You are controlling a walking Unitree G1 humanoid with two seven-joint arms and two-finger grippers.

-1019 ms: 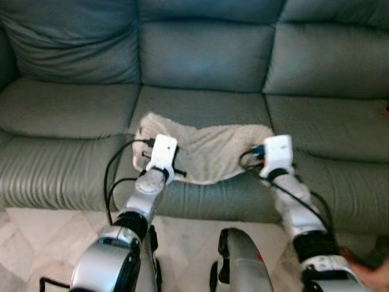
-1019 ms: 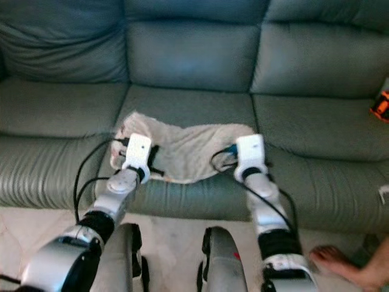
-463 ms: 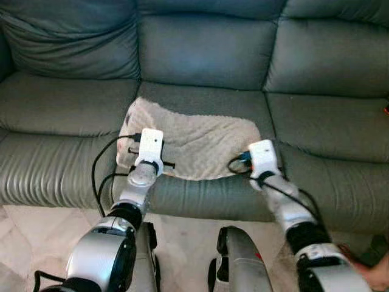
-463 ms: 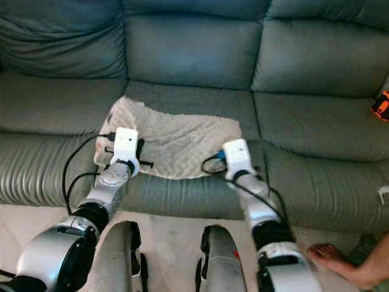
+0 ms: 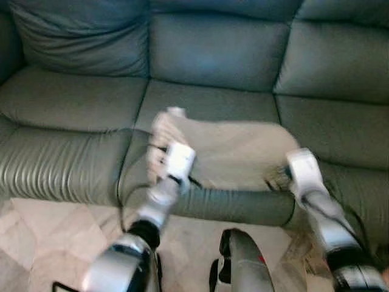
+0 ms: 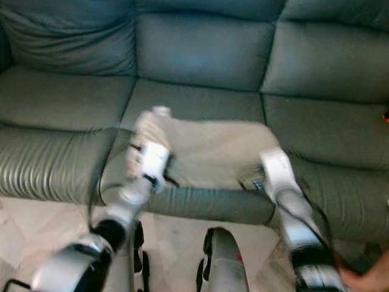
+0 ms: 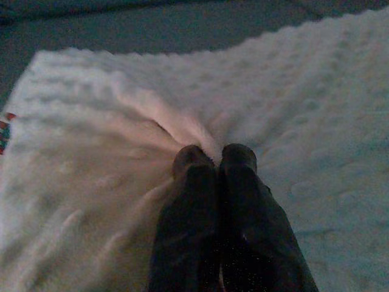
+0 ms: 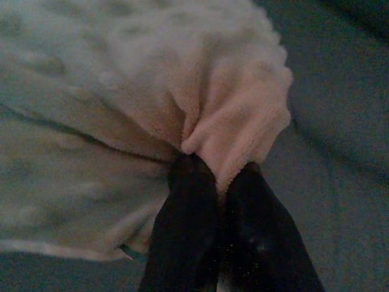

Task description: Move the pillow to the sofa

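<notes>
A cream fuzzy pillow (image 5: 234, 149) lies on the middle seat of the grey-green sofa (image 5: 213, 55), near its front edge. My left gripper (image 7: 216, 155) is shut on a pinched fold at the pillow's (image 7: 304, 91) left corner, and that corner (image 5: 167, 118) stands raised off the seat. My right gripper (image 8: 219, 167) is shut on the bunched right corner of the pillow (image 8: 121, 79), low by the seat's front edge (image 5: 281, 176). Both eye views are blurred.
The sofa's left seat (image 5: 67, 103) and right seat (image 5: 340, 125) lie on either side. Pale tiled floor (image 5: 55, 225) runs in front of the sofa. A person's foot (image 6: 371, 278) shows at the bottom right corner.
The whole picture has shifted and blurred, so the camera moved. The pillow's left corner stands no higher off the seat than before. Both grippers stay shut on the pillow.
</notes>
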